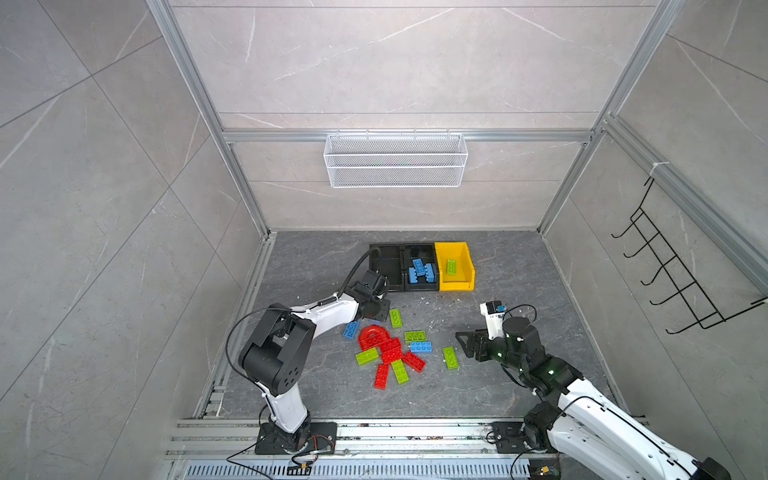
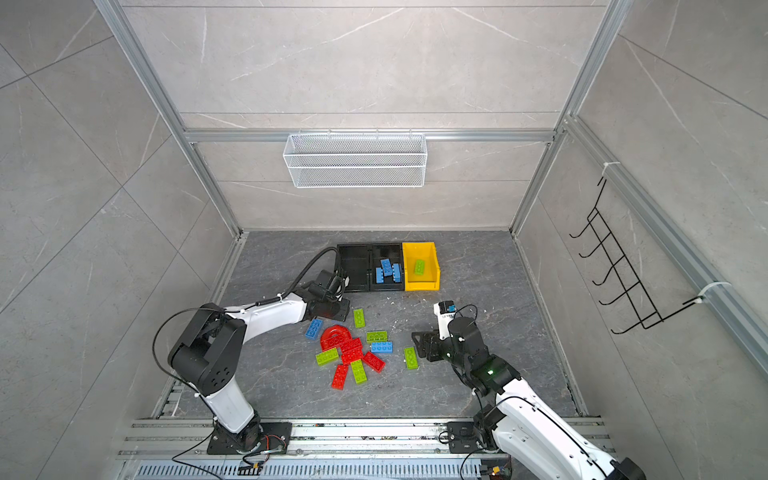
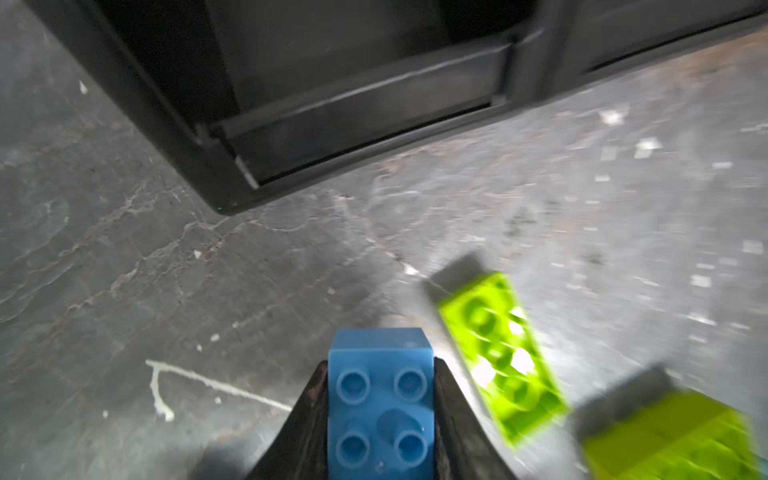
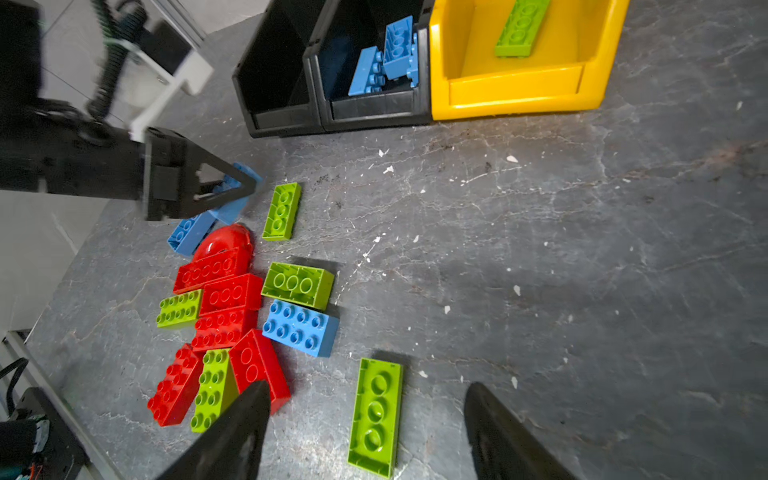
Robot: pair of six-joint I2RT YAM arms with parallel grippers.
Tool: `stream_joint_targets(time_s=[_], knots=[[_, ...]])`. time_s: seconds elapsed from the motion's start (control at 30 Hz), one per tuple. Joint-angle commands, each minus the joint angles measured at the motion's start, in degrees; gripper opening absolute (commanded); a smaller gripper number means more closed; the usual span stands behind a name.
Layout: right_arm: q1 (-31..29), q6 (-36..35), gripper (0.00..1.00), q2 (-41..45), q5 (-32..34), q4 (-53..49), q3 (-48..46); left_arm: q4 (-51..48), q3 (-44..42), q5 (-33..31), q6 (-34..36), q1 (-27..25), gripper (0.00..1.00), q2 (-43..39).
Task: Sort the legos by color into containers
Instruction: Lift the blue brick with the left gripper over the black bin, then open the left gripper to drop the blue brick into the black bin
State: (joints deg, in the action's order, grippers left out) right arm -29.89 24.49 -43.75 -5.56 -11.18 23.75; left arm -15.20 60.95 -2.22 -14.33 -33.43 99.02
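The left arm reaches in from the left of the red arch. The left pincer is clamped across the narrow width of a blue brick, just beside the arch on its far side. The brick's end juts out past the jaws, which I judge suits tipping it into the middle black bin, beyond the arch, where other blue bricks already lie. The left black bin, also beyond the arch, is empty and presumably kept for red.

A loose green brick lies just right of the held one, and the bin's raised front lip has to be cleared. On the arch's near side, red bricks sit packed edge to edge with green ones wedged among them, which leaves little room for jaws.

Further right, beyond the arch, the yellow bin holds one green brick. Well to the right of the arch, the right pincer hangs with its jaws spread and nothing between them. It is over a lone green brick on the bench, probably next for the yellow bin.
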Motion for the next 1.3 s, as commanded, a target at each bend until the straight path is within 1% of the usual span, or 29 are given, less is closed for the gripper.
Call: stream_joint_targets(time_s=[0.0, 0.1, 0.23, 0.37, 0.43, 0.53, 0.67, 0.73, 0.8, 0.87, 1.1, 1.13, 1.17, 1.23, 1.27], knots=[[0.1, 1.9, 0.75, -2.1, 1.5, 2.2, -1.9, -5.2, 6.8, 2.7, -2.9, -0.7, 0.18, -3.9], [0.0, 1.4, 0.76, -1.0, 1.7, 1.8, -2.8, -9.3, 13.5, 3.5, -3.0, -1.9, 0.18, -2.4], [0.1, 0.3, 0.76, 1.8, 3.1, 0.0, -3.3, -10.2, 21.9, 4.7, -2.4, -3.3, 0.18, 1.7], [0.0, -0.2, 0.76, 4.8, 0.8, -1.6, -3.8, -12.8, 33.0, 6.5, -1.7, -3.4, 0.18, 10.0], [0.0, 0.0, 0.76, 7.2, -0.9, -2.0, -5.2, -13.3, 38.2, 8.1, -1.3, -3.6, 0.18, 14.2], [0.0, 1.0, 0.76, 12.2, -3.1, -1.8, -7.7, -14.3, 46.0, 8.9, 0.0, -4.1, 0.18, 20.5], [0.0, 1.2, 0.76, 19.3, -4.2, -2.8, -8.8, -18.5, 57.3, 8.1, 1.3, -4.2, 0.18, 29.6], [0.0, 1.5, 0.76, 22.0, -3.8, -3.4, -9.3, -21.4, 63.4, 6.7, 1.7, -4.0, 0.16, 33.6], [0.0, 1.6, 0.76, 23.6, -5.1, -3.7, -9.7, -23.3, 67.9, 5.1, 1.9, -3.8, 0.16, 37.2], [0.0, 1.7, 0.76, 24.8, -6.2, -3.6, -10.3, -22.9, 69.2, 5.0, 1.8, -3.5, 0.16, 38.5], [0.0, 1.2, 0.76, 26.1, -8.6, -2.1, -11.1, -21.4, 68.6, 4.5, 1.8, -2.9, 0.15, 40.0], [0.0, 1.2, 0.76, 26.0, -9.1, -1.9, -11.2, -21.3, 68.7, 4.2, 1.9, -2.9, 0.17, 40.3], [0.0, 1.1, 0.76, 25.8, -9.5, -1.7, -11.3, -21.1, 68.8, 3.8, 1.9, -2.8, 0.23, 40.3], [0.0, 1.2, 0.76, 25.7, -9.9, -1.6, -11.4, -20.8, 68.8, 3.0, 1.7, -2.7, 0.43, 40.3], [0.1, 1.3, 0.76, 25.6, -9.8, -1.5, -11.5, -20.5, 68.8, 2.5, 1.6, -2.5, 0.49, 39.9]])
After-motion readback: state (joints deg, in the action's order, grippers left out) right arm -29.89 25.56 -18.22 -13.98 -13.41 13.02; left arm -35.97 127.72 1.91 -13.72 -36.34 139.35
